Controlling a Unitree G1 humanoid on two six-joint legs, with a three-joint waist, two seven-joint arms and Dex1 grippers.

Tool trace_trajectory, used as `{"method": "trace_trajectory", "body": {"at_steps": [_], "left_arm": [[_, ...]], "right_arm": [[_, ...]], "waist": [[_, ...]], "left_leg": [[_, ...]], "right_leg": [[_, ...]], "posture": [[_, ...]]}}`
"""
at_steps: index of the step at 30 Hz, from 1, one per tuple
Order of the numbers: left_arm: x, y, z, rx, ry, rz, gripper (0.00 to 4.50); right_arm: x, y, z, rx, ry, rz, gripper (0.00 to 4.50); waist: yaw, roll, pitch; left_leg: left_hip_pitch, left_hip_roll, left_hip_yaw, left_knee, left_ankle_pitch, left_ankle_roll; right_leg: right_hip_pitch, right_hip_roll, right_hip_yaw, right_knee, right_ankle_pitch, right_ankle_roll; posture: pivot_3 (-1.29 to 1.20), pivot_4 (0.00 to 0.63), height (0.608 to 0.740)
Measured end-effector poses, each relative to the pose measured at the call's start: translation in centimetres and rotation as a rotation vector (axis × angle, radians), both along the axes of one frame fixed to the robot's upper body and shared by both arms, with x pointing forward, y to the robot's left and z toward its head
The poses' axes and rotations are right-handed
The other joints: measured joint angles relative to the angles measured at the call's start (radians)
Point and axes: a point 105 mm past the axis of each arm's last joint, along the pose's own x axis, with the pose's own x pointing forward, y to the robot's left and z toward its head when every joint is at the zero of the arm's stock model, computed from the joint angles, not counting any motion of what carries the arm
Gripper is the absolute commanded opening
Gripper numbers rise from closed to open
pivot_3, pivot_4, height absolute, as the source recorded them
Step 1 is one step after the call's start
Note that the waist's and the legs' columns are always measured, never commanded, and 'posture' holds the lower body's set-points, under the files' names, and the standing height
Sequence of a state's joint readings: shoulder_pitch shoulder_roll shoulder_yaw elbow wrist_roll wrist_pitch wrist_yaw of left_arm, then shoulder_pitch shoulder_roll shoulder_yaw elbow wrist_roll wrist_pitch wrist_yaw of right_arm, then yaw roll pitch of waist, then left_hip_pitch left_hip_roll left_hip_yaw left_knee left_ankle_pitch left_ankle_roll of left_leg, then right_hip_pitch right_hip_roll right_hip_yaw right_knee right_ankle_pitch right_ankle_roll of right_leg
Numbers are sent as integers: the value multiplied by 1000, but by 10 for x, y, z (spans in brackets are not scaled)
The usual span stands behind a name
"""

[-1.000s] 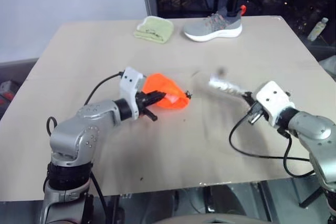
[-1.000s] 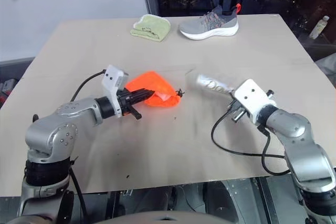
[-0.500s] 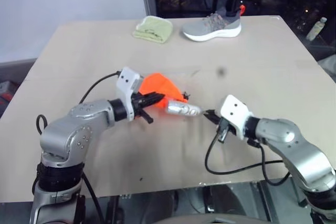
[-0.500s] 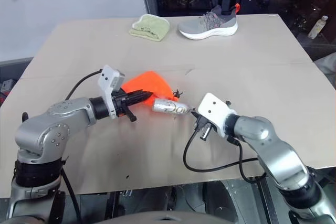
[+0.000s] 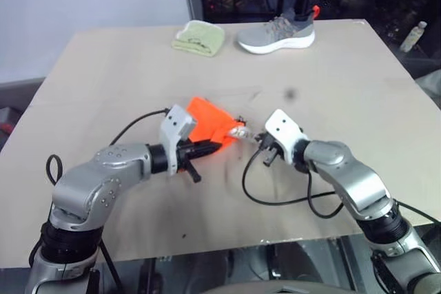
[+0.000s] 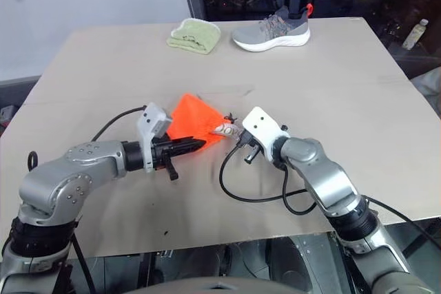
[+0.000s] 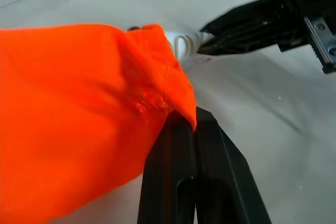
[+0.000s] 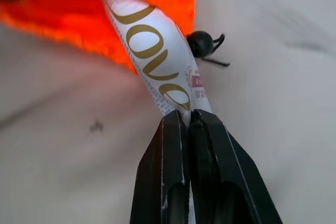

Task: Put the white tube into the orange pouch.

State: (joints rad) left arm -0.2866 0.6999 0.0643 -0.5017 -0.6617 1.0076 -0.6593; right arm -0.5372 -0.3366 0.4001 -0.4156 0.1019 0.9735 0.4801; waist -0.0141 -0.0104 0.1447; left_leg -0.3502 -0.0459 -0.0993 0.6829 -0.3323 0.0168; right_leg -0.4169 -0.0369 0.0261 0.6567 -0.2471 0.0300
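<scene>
head views: left claw [image 5: 210, 147] is pinching the soft orange pouch [image 5: 210, 121] shut-fingered | right wrist: right claw [image 8: 188, 120] is clamping the flat white tube [image 8: 157, 66], its far end sitting inside the crumpled pouch mouth | left wrist: fabric is draping over the closed fingers [image 7: 181, 156]

At the desk's [image 5: 103, 74] far edge lie a folded light-green cloth [image 5: 200, 38] and, to its right, a grey shoe [image 5: 278, 34].

Head pair downward; wrist views close on orange pouch [image 7: 79, 108].
</scene>
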Motion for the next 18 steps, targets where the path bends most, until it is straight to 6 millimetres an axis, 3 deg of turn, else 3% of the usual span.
{"method": "trace_trajectory", "body": {"at_steps": [3,7,8,11,15,18], "left_arm": [[4,-6,4,-7,-30,-5,0],[6,-9,2,-13,-29,11,0],[6,-9,1,-12,-29,16,0],[7,-8,1,-12,-31,32,0],[9,-8,-1,-23,-21,48,0],[9,1,-3,-21,-8,77,0]], "right_arm": [[-1,26,11,22,-14,65,104],[-3,45,2,-2,13,154,104],[-3,48,0,-11,16,173,711],[-5,53,-4,-24,20,225,1943],[-4,46,1,-105,-81,283,3997],[1,30,3,-179,-152,284,3997]], "waist": [[-2,0,0],[-3,0,0],[-3,0,0],[-3,0,0],[-1,0,0],[-1,0,0]], "left_leg": [[0,0,0,-1,0,0],[-1,0,0,-1,0,0],[-1,0,0,-1,0,0],[-1,0,0,-1,0,0],[-1,0,-1,0,0,0],[-1,-1,-1,-1,0,0]], "right_leg": [[-1,0,0,0,0,0],[-1,0,0,-1,0,0],[-1,0,0,-1,0,0],[-1,0,0,-1,0,0],[-1,0,-1,-1,0,0],[-1,0,-1,-1,0,0]], "posture": [[0,150,740],[0,150,740],[0,150,740],[0,150,740],[0,150,740],[0,150,740]]}}
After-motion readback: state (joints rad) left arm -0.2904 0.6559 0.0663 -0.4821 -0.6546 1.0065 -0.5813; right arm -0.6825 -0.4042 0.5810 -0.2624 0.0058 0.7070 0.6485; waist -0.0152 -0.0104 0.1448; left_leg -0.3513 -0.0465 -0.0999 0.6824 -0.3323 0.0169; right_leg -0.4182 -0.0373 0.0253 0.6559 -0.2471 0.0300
